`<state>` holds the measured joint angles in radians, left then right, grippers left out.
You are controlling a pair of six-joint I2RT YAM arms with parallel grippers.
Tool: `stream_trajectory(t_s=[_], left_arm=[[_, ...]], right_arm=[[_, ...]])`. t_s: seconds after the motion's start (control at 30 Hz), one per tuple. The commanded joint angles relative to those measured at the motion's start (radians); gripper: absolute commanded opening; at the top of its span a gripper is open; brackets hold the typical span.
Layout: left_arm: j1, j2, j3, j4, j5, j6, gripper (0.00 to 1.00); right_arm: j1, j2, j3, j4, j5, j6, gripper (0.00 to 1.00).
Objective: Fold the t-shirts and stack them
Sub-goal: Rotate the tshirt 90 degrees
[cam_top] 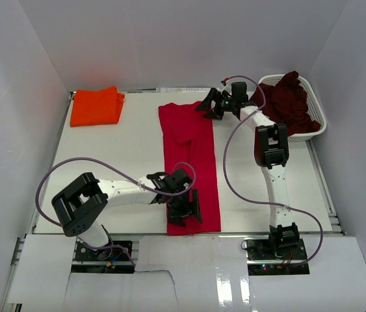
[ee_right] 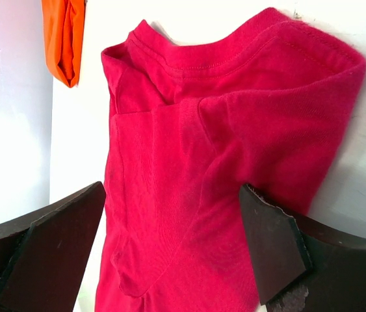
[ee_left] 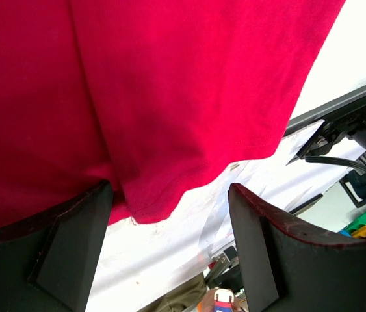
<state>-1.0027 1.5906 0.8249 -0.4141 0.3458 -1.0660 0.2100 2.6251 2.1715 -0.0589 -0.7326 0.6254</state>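
I am working across the white counter (cam_top: 124,162), where the crimson t-shirt (cam_top: 189,149) is lying as a long strip (sleeves already turned in), running from the near edge toward the far wall. The maroon t-shirt (cam_top: 290,101) is sitting heaped in the lattice basket (cam_top: 316,128) at far right. The orange t-shirt (cam_top: 95,106) is lying folded at the far left corner. The left gripper (ee_left: 169,195) is hovering with jaws spread over the near hem (ee_left: 150,209). The right gripper (ee_right: 169,192) is hovering over the collar (ee_right: 202,58), jaws likewise apart and holding nothing. I am judging the step in hand to be the end of the lengthwise fold. Procedure for the crosswise fold after it: seat every layer of the hem between the fingers before closing, lift low, and carry it squarely toward the collar, keeping the side edges aligned.
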Motion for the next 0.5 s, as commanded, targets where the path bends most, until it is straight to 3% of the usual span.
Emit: stream_trajectory(t_s=[0.0, 0.3, 0.47], left_arm=[[-0.008, -0.050, -0.033, -0.034, -0.036, -0.014, 0.83], [0.021, -0.133, 0.066, -0.135, -0.174, 0.043, 0.87], [0.094, -0.205, 0.149, -0.201, -0.217, 0.083, 0.88]], right_arm=[[-0.015, 0.019, 0.047, 0.016, 0.013, -0.012, 0.90], [-0.034, 0.044, 0.083, 0.034, 0.012, -0.020, 0.90], [-0.038, 0.061, 0.089, 0.076, 0.001, -0.010, 0.90]])
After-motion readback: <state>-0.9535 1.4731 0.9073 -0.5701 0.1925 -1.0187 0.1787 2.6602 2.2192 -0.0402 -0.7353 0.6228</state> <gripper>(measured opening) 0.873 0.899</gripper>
